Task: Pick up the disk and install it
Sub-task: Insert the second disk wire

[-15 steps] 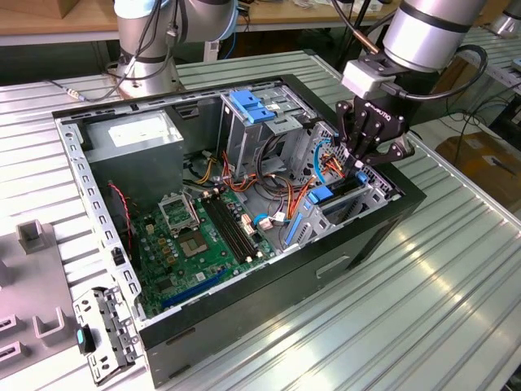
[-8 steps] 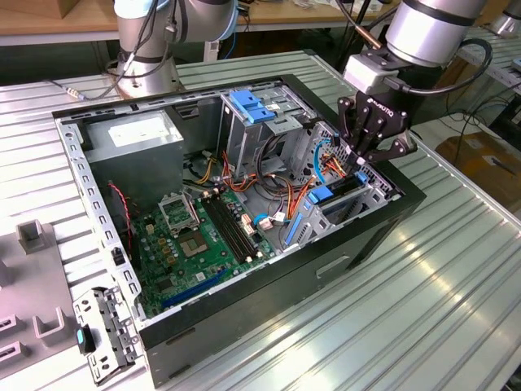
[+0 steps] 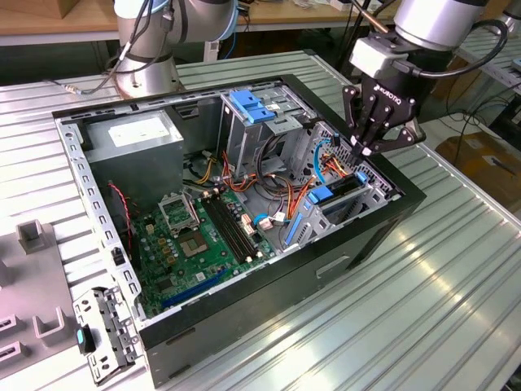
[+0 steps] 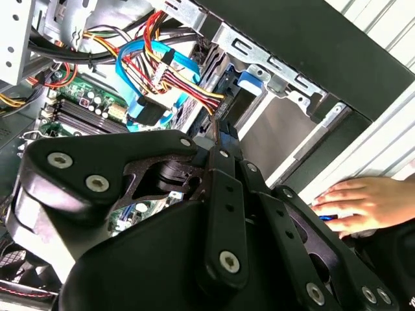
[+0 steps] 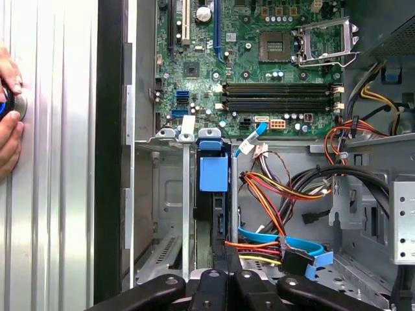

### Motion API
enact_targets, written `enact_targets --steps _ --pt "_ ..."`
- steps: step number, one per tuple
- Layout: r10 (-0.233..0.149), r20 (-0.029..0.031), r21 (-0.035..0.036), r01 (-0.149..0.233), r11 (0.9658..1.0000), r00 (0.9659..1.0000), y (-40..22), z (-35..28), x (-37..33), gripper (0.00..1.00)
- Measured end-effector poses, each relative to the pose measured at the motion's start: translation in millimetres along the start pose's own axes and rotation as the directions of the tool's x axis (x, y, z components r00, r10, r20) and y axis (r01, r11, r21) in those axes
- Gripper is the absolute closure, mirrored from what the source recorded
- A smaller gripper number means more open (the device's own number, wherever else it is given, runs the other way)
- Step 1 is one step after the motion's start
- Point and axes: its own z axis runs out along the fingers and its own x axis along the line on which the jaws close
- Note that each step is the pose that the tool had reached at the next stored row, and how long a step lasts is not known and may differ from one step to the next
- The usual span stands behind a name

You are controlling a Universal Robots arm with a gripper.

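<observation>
Your disk (image 3: 340, 190) stands on its edge inside the drive bay (image 3: 368, 199), at the corner of the open computer case (image 3: 326, 269) towards the exterior view's right. From there you see its dark body as a narrow strip with a blue plastic rail end at the side facing the motherboard (image 3: 207, 236). In the first wrist view the disk (image 5: 214, 173) shows edge-on: a blue tab over a thin dark slab between the bay's grey metal walls.
</observation>
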Motion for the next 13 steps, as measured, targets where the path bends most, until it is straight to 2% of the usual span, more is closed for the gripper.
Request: enact_targets --steps 5,8,13 --pt "0.000 -0.0004 0.0002 0.000 1.0000 1.0000 0.1 -0.6 0.1 0.89" --pt "0.000 -0.0003 -0.0001 0.000 1.0000 1.0000 0.4 -10.9 -1.8 0.89" --pt "0.000 -0.0002 -0.0019 0.000 1.0000 1.0000 0.7 -15.8 -6.2 0.89"
